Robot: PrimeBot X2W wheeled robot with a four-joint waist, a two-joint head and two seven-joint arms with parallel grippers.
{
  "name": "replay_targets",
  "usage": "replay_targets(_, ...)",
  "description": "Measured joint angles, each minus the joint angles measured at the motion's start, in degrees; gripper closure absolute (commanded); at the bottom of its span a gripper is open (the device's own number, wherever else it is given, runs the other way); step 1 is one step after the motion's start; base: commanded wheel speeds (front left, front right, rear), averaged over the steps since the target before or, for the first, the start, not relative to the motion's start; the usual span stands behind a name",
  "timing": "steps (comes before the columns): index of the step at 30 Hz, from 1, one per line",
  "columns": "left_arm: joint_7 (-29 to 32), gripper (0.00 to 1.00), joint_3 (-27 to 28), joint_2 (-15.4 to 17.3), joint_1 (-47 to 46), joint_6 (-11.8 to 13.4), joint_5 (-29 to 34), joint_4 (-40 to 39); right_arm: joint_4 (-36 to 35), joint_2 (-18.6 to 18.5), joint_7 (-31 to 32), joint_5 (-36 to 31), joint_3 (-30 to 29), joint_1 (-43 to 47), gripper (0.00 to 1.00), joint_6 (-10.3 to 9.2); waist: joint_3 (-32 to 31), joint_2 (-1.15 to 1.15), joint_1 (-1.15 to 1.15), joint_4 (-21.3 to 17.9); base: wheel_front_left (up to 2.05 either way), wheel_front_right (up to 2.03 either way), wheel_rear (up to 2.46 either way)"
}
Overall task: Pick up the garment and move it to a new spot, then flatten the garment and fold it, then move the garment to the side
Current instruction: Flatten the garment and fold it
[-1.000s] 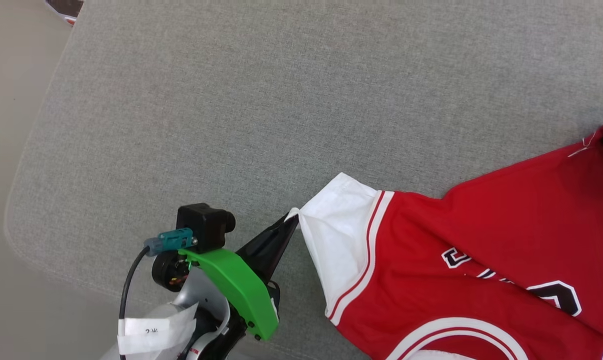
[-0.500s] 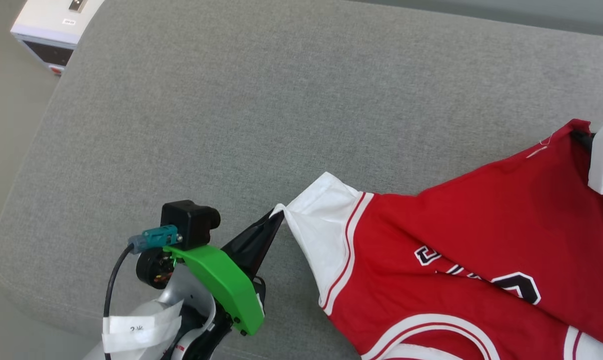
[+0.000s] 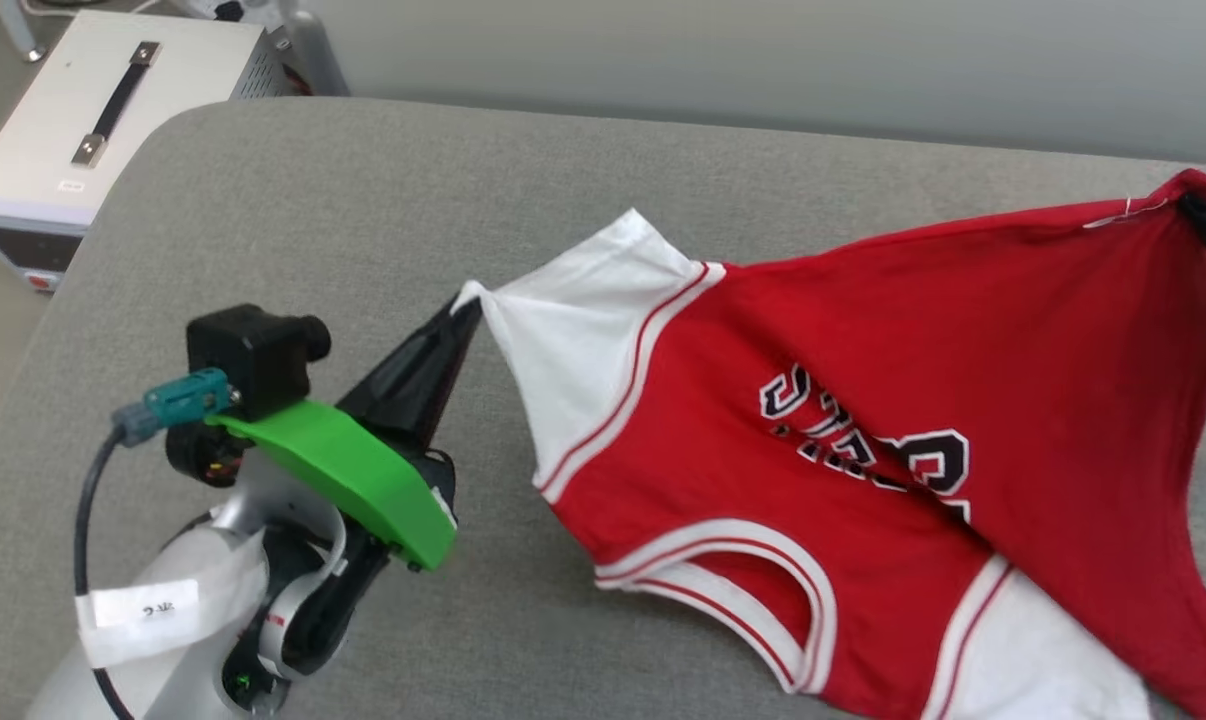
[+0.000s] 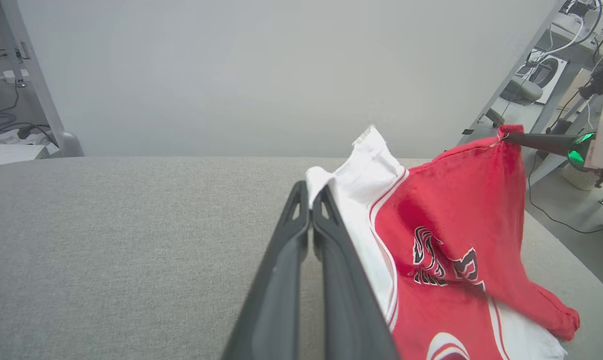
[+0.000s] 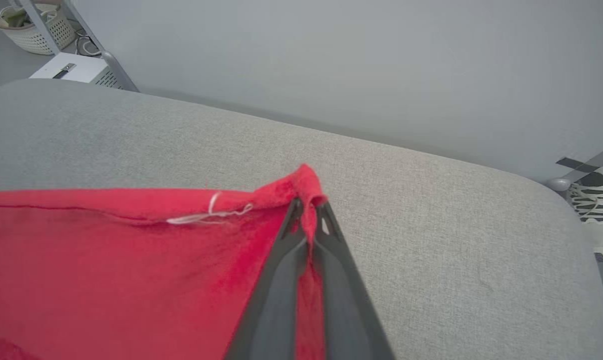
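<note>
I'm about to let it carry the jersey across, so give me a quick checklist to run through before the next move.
1. Left gripper shut on the white sleeve tip of the garment: ok.
2. Right gripper shut on its red corner: ok.
3. Garment lifted off the grey cushion: not ok, its lower part lies on it.
4. Front spread flat: not ok, it drapes in folds.
5. How deep each pinch sits: shallow.

soft red cloth garment (image 3: 963, 330), coarse matt grey woven cushion (image 3: 363, 220), smooth green plastic bracket (image 3: 353, 480), matt dark plastic left gripper (image 3: 469, 304)
</note>
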Motion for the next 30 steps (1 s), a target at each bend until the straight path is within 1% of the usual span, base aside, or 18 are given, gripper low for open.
replay_targets(6,-1.01,1.0,3.89,0.36,-3.32,1.46,-0.1,-0.74,-3.24,0.24,-1.66,0.18,-1.83,0.26,1.0,0.01,-3.05,0.0,0.0,-3.24,0.0,0.0,0.0)
replay_targets(13,-1.23,1.0,6.67,0.9,-7.64,3.53,0.78,-1.35,-8.51,1.29,-2.31,-0.44,-4.37,1.51,1.0,0.02,-5.88,0.0,0.0,-6.87,0.0,0.0,0.0)
replay_targets(23,-3.13,1.0,9.24,1.31,-14.54,6.9,5.48,-1.04,-16.9,3.58,-0.78,-2.38,-8.0,2.37,1.0,0.05,-9.12,0.0,0.0,-11.38,0.0,0.0,0.0)
replay_targets(26,-4.07,1.0,9.67,1.36,-17.05,7.46,7.25,-1.04,-18.98,4.45,-0.42,-3.21,-9.45,2.42,1.0,0.05,-9.34,0.0,0.0,-12.27,0.0,0.0,0.0)
replay_targets(30,-4.68,1.0,10.09,1.48,-20.27,7.51,8.86,-1.2,-21.26,5.43,-0.25,-3.86,-11.07,2.38,1.0,0.05,-8.37,0.0,0.0,-12.76,0.0,0.0,0.0)
